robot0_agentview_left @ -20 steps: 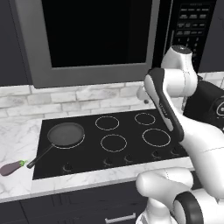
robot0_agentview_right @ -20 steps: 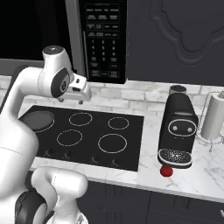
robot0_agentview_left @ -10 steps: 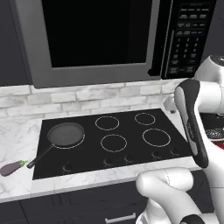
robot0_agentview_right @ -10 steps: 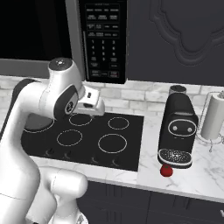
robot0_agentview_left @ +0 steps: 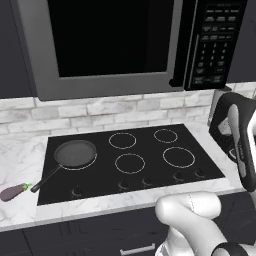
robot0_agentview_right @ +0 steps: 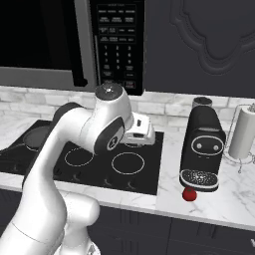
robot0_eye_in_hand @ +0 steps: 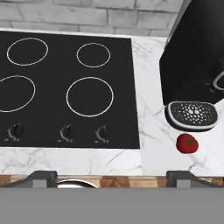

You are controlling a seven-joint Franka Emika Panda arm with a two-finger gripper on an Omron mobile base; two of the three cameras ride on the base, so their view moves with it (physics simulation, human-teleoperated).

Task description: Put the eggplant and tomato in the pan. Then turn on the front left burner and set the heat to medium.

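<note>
Pan (robot0_agentview_left: 75, 153) sits empty on the front left burner (robot0_agentview_left: 76, 156); eggplant (robot0_agentview_left: 13, 191) lies left by its handle, little red tomato (robot0_agentview_right: 189, 194) way off right on the surface.

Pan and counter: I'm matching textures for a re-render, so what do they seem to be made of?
Pan: looks like dark grey metal with a matte finish and no glare; its thin handle looks like black plastic, though the render leaves that open. Counter: looks like polished white marble, going by the grey veins running through it.
</note>
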